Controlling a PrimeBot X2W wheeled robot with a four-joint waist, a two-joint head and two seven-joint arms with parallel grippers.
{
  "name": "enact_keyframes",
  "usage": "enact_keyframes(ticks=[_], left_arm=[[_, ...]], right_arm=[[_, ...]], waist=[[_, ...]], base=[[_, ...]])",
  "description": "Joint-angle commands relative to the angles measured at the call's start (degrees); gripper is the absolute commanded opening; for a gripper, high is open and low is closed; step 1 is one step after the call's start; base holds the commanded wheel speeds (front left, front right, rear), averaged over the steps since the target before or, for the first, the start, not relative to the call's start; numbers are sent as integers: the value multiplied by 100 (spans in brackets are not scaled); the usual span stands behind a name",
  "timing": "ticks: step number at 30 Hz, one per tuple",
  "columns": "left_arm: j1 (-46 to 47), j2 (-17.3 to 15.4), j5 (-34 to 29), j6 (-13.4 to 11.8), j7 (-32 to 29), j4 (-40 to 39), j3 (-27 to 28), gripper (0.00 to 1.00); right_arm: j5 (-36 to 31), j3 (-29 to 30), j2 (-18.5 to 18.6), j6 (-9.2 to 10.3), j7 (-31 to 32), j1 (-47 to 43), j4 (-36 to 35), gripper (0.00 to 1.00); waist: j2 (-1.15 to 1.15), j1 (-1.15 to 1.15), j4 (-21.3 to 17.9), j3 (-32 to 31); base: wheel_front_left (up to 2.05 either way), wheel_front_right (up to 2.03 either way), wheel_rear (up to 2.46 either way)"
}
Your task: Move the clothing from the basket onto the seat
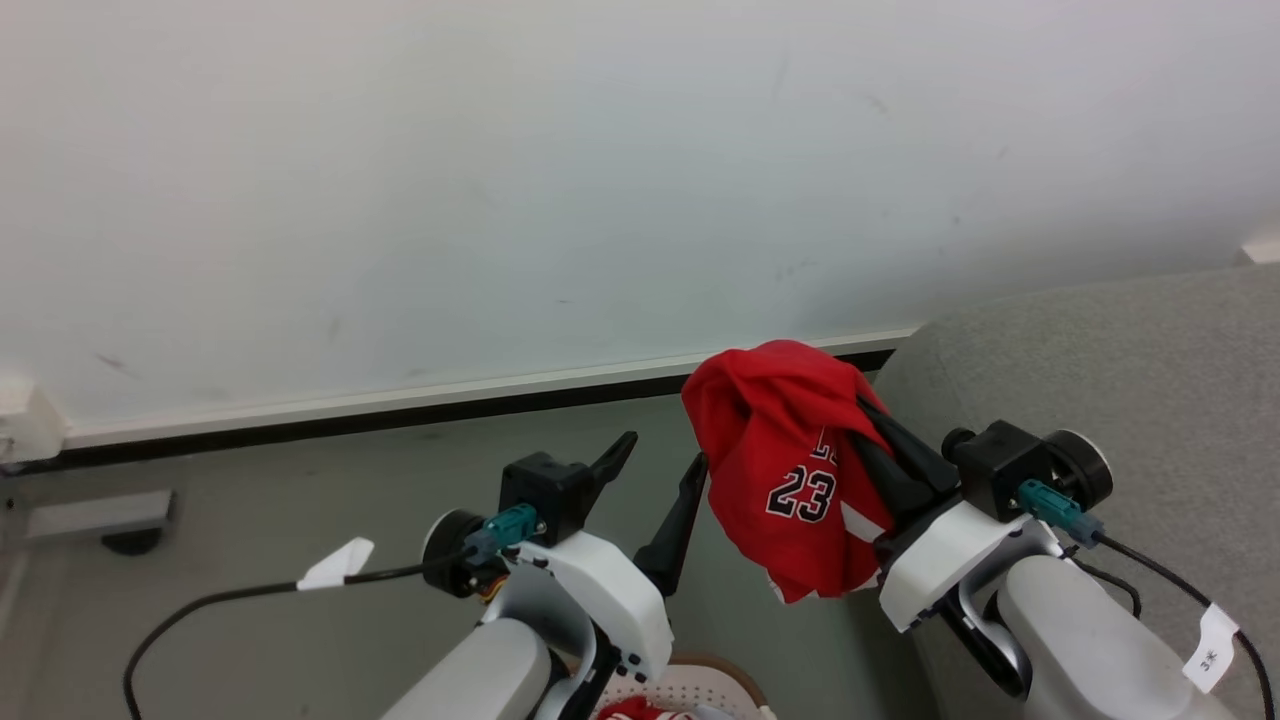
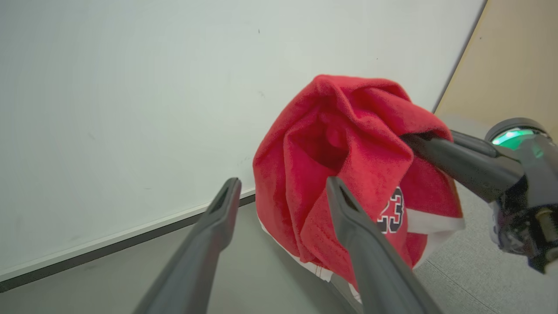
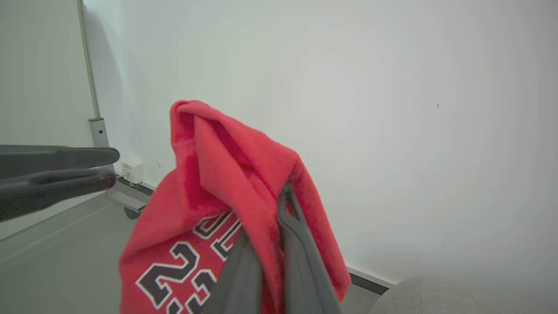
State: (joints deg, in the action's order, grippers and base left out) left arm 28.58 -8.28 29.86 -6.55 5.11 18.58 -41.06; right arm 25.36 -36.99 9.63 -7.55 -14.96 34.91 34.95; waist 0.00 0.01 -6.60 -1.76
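The right end effector (image 1: 870, 420) is clamped tight on a red garment (image 1: 780, 440), its two dark fingers pinched together with a fold of cloth between them, as the right wrist view shows plainly. The garment hangs bunched in the air with its number 23 print facing the robot. It is out of the basket (image 1: 700, 688) and up beside the rounded corner of the grey seat (image 1: 1100, 360), but not on it. From the head view it appears to hang over the floor (image 1: 300, 480), just off the seat's edge. The left end effector (image 1: 661, 452) stands wide and holds nothing. One of its fingers is close to the garment's left side, and whether it touches the cloth cannot be told. For this piece the lift out is done and the carry looks roughly half done. What is left, as I judge it, is to swing the right arm over the seat, lower the cloth onto it and let go. The task as a whole is not finished either. At the bottom edge of the head view the basket's brown rim and perforated wall show below the left arm, with a patch of more red cloth (image 1: 632, 709) inside, so at least one more piece seems to wait there. The stretch of seat in view carries no clothing.
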Motion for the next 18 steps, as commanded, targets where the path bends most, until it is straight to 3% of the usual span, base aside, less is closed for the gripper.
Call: enact_keyframes(ticks=[1, 11, 18], left_arm=[[-86, -43, 47, -9, 37, -13, 10, 100], [-202, -35, 107, -63, 105, -135, -25, 100], [-236, 83, 135, -58, 138, -218, -130, 100]], right_arm=[[-24, 59, 77, 12, -16, -73, -70, 0], [-181, 486, 456, 12, -15, -134, -492, 0], [-228, 819, 825, 12, -16, -272, -608, 0]], waist=[[0, -1, -263, 36], [0, -1, -1449, 75], [0, -1, -1983, 148]], base=[[0, 0, 0], [0, 0, 0], [0, 0, 0]])
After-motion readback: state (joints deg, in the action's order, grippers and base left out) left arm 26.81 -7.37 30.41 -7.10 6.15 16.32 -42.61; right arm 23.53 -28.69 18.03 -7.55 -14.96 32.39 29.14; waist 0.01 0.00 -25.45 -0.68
